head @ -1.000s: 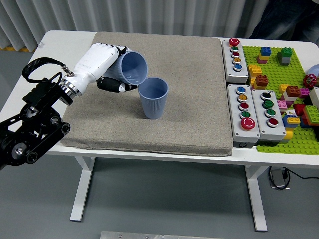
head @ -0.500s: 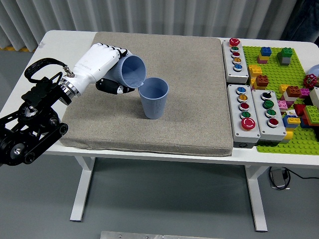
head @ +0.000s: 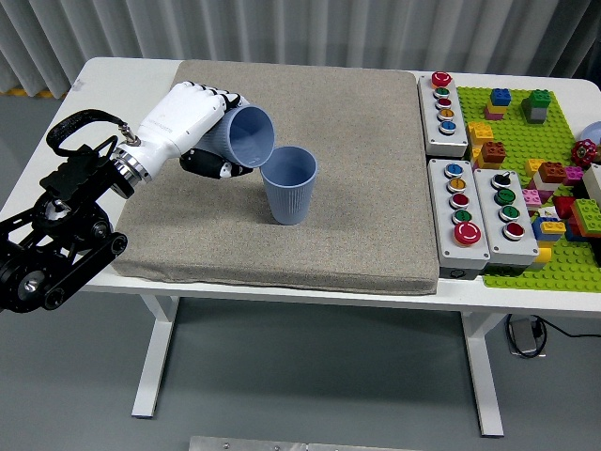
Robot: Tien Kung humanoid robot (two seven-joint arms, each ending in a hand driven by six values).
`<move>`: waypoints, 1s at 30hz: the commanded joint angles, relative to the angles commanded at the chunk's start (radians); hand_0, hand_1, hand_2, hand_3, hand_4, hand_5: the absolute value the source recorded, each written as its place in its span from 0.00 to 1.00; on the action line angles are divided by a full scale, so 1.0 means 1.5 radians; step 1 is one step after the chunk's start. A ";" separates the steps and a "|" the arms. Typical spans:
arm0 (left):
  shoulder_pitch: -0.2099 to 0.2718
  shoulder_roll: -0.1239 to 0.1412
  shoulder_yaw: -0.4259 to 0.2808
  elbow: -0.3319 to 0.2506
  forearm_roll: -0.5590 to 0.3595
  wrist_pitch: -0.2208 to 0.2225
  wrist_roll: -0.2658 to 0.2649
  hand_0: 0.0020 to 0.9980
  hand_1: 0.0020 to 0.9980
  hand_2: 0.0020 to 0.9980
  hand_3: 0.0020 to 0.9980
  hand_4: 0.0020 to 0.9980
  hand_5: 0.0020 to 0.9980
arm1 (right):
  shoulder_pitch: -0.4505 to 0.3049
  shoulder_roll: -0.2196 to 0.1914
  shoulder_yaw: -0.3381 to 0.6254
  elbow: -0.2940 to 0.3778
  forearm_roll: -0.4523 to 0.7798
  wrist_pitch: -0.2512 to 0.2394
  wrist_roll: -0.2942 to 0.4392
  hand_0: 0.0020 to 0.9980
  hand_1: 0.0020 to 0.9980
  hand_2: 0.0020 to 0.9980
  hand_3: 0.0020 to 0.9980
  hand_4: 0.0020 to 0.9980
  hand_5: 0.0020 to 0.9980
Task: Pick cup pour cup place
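The left hand [head: 192,122] is wrapped around a tipped blue cup [head: 246,138], whose mouth hangs over the upright ribbed blue cup [head: 288,184] just beyond its fingertips, apparently to pour.

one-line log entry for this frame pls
phase: pour | left hand: shut on tilted cup | mouth over rim of upright cup on mat | right hand: not in view

Open mat [head: 357,216] right of the upright cup [head: 289,184], clear to the button boxes [head: 467,202]; the tilted cup [head: 246,138] crowds its left rim.
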State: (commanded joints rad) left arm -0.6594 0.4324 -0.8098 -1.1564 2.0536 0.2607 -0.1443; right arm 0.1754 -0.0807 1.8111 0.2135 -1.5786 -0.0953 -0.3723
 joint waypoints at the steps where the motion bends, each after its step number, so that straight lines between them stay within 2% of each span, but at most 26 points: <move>1: 0.000 0.000 0.000 0.000 0.000 0.000 0.000 0.45 0.45 0.49 0.50 0.84 0.22 | 0.000 0.000 0.001 0.000 0.000 -0.001 0.000 0.70 0.71 0.67 0.63 0.07 0.49; 19: -0.020 -0.009 0.008 0.009 -0.010 -0.002 0.002 0.45 0.44 0.49 0.50 0.84 0.22 | 0.004 -0.001 -0.002 0.000 0.005 0.000 0.000 0.70 0.71 0.67 0.63 0.07 0.49; 30: -0.033 -0.020 0.017 0.018 -0.015 -0.001 0.000 0.45 0.44 0.49 0.50 0.84 0.22 | 0.005 -0.001 -0.001 0.000 0.004 0.000 0.000 0.70 0.71 0.67 0.63 0.07 0.50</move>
State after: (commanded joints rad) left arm -0.7086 0.4027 -0.7836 -1.1297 2.0312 0.2588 -0.1449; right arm 0.1835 -0.0821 1.8089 0.2131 -1.5731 -0.0951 -0.3726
